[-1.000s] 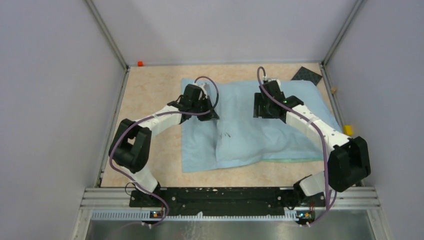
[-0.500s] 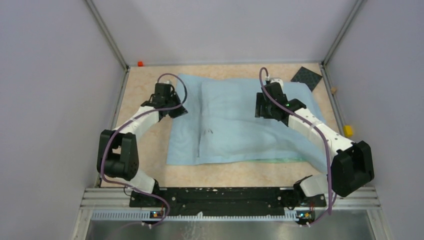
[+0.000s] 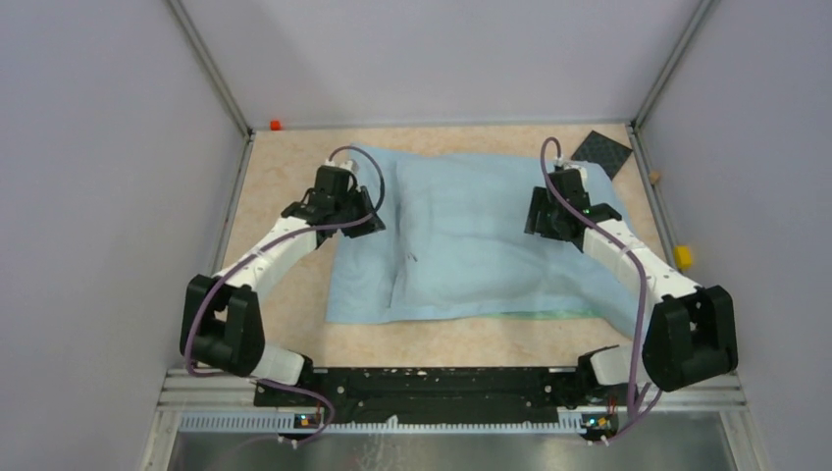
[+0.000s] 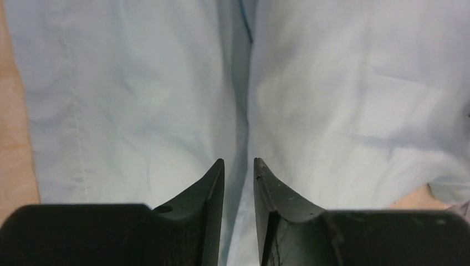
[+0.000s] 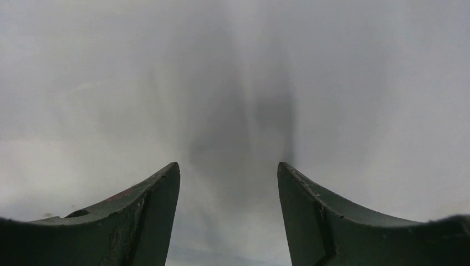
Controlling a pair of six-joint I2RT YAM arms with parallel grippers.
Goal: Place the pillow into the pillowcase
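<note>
The light-blue pillowcase (image 3: 471, 245) lies spread on the table, with a plump bulge under its middle and right part. A thin green strip of its reverse side (image 3: 549, 314) shows at the near edge. The cream pillow itself is hidden. My left gripper (image 3: 351, 214) hovers over the case's flat left part (image 4: 138, 100), next to the bulge; its jaws stand a narrow gap apart with nothing between them. My right gripper (image 3: 549, 214) is open and close above the case's right part (image 5: 233, 83), which is blurred in that view.
A black plate (image 3: 600, 150) lies at the back right corner. A yellow block (image 3: 683, 257) and a small tan piece (image 3: 653, 177) sit by the right wall. A small orange-red piece (image 3: 276, 125) sits at the back left corner. Walls close in on three sides.
The left gripper dragged the case's left part leftward, spreading it flatter, then came back right over the case. The right gripper shifted to the right along the bulge.
</note>
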